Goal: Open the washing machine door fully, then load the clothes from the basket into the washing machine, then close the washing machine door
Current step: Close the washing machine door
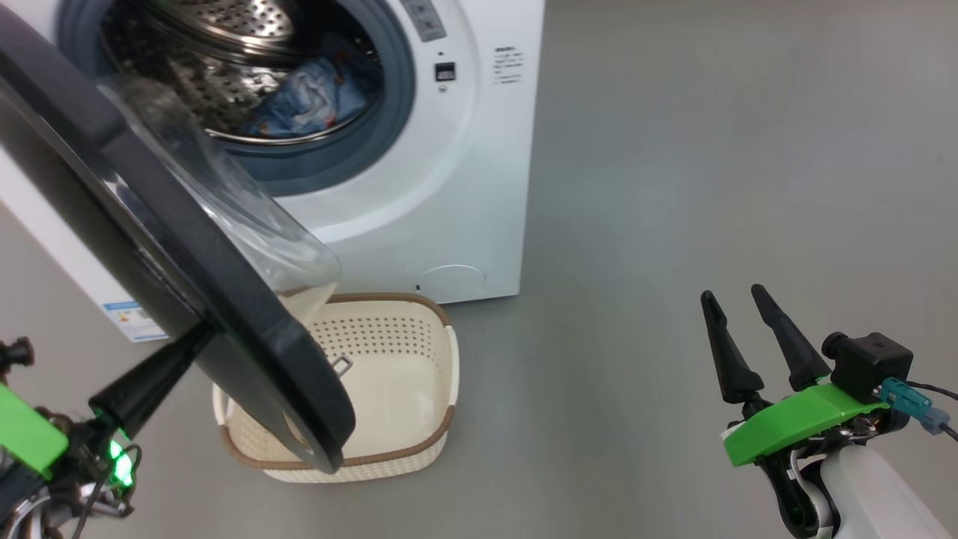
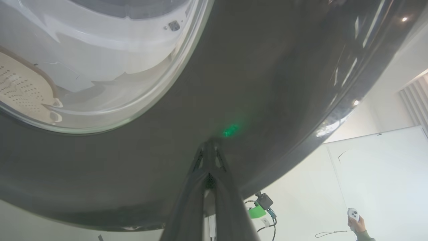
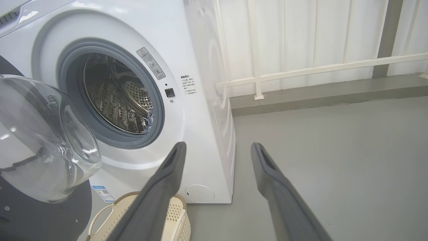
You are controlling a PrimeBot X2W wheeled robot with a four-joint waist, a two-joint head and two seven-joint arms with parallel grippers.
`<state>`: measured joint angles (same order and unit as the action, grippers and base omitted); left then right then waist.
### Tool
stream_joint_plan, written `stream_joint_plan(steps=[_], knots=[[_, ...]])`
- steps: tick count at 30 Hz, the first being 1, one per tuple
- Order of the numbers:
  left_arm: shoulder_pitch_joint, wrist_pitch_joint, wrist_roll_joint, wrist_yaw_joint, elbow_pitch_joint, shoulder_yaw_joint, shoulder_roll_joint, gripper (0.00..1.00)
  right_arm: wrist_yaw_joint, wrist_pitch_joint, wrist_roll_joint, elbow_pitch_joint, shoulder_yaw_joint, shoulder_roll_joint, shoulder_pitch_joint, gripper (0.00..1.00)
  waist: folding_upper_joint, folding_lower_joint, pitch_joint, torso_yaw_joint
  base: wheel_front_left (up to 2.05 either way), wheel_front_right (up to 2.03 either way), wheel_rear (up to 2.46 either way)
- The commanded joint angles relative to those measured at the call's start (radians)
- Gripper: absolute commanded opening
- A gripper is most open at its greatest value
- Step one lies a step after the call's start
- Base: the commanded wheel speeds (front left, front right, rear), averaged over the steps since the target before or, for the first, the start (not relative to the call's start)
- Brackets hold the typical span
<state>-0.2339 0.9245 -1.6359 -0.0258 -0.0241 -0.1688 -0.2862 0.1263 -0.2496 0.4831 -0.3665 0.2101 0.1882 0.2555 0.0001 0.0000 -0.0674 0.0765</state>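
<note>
- Head view: the washing machine door point(image 1: 187, 299) hangs open, out over the basket point(image 1: 404, 389) on the floor point(image 1: 673, 187). Blue clothes point(image 1: 314, 93) lie in the drum point(image 1: 224, 45) of the washing machine point(image 1: 449, 187). The left gripper point(image 1: 198, 335) is closed, and its tips touch the door's black rim. The right gripper point(image 1: 737, 296) is open and holds nothing, well apart from the machine.
- Left wrist view: the two closed fingers point(image 2: 230, 207) press their tips on the black rim. The basket shows through the door's glass. A person's hand point(image 2: 359, 227) holds a white controller point(image 2: 353, 214).
- Right wrist view: the open fingers point at the machine's white corner, with the basket below them.
</note>
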Motion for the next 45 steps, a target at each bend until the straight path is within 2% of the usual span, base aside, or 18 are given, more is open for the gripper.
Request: stream_joint_plan(steps=[1, 9, 15, 29, 33, 34, 35, 36, 37, 38, 45], knots=[[-0.072, -0.026, 0.019, 0.011, 0.029, -0.036, -0.016, 0.0, 0.004, -0.012, -0.01, 0.028, 0.01, 0.001, 0.014, 1.0, -0.0001, 0.0, -0.02, 0.047, 0.0, 0.0, 0.0], [-0.124, -0.07, 0.048, 0.028, -0.01, -0.021, 0.012, 0.0, 0.004, -0.012, -0.015, 0.036, 0.007, -0.007, 0.016, 1.0, -0.0001, 0.0, -0.033, 0.104, 0.0, 0.0, 0.0], [-0.162, -0.102, 0.068, 0.05, -0.05, -0.012, 0.033, 0.0, 0.004, -0.012, -0.018, 0.04, 0.002, -0.011, 0.013, 1.0, -0.0001, 0.0, -0.04, 0.123, 0.0, 0.0, 0.0], [-0.196, -0.115, 0.074, 0.078, -0.105, -0.013, 0.04, 0.0, 0.004, -0.012, -0.027, 0.039, -0.007, -0.017, 0.013, 1.0, -0.0001, 0.0, -0.041, 0.106, 0.0, 0.0, 0.0], [-0.19, -0.146, 0.104, 0.086, -0.107, -0.018, 0.038, 0.0, 0.004, -0.012, -0.026, 0.035, -0.006, -0.015, 0.015, 1.0, -0.0001, 0.0, -0.032, 0.094, 0.0, 0.0, 0.0], [-0.188, -0.161, 0.118, 0.088, -0.11, -0.02, 0.035, 0.22, 0.004, -0.012, -0.026, 0.034, -0.006, -0.015, 0.015, 1.0, -0.0001, 0.0, -0.03, 0.092, 0.0, 0.0, 0.0], [-0.185, -0.173, 0.132, 0.088, -0.112, -0.021, 0.033, 0.38, 0.004, -0.012, -0.025, 0.034, -0.006, -0.014, 0.014, 1.0, -0.0001, 0.0, -0.029, 0.089, 0.0, 0.0, 0.0], [-0.183, -0.183, 0.145, 0.089, -0.113, -0.02, 0.032, 0.47, 0.004, -0.012, -0.025, 0.034, -0.006, -0.014, 0.012, 1.0, -0.0001, 0.0, -0.027, 0.086, 0.0, 0.0, 0.0], [-0.18, -0.196, 0.162, 0.09, -0.114, -0.019, 0.029, 0.89, 0.004, -0.012, -0.024, 0.034, -0.006, -0.013, 0.011, 1.0, -0.0001, 0.0, -0.026, 0.083, 0.0, 0.0, 0.0], [-0.178, -0.21, 0.179, 0.092, -0.114, -0.018, 0.027, 1.0, 0.004, -0.012, -0.024, 0.034, -0.006, -0.013, 0.01, 1.0, -0.0001, 0.0, -0.025, 0.08, 0.0, 0.0, 0.0], [-0.154, -0.306, 0.285, 0.126, -0.081, -0.019, 0.007, 1.0, 0.004, -0.012, -0.02, 0.033, -0.007, -0.008, 0.008, 1.0, -0.0001, 0.0, -0.016, 0.06, 0.0, 0.0, 0.0]])
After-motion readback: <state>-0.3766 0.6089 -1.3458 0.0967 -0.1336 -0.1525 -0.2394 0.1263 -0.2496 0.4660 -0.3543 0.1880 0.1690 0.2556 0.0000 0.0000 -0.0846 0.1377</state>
